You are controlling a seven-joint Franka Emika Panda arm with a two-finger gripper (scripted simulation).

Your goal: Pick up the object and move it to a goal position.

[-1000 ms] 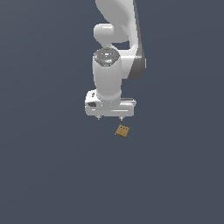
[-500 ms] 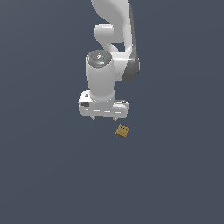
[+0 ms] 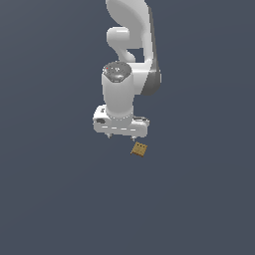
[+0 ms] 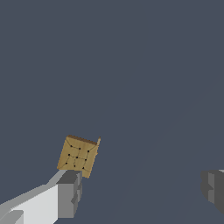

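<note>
The object point(image 3: 139, 149) is a tiny flat tan-brown square block with small dark dots on top, lying on the dark grey floor. In the exterior view it sits just below and toward the exterior view's right of my white gripper point(image 3: 121, 137). In the wrist view the object point(image 4: 78, 155) lies just beyond one fingertip point(image 4: 69, 194), outside the gap, while the other fingertip point(image 4: 213, 188) is far across. The gripper point(image 4: 141, 191) is open and empty, with its jaws wide apart.
A plain dark grey floor point(image 3: 50, 199) surrounds the arm on all sides. No other objects show in either view.
The gripper has shifted toward the exterior view's left and slightly down over the last second. The block has not moved.
</note>
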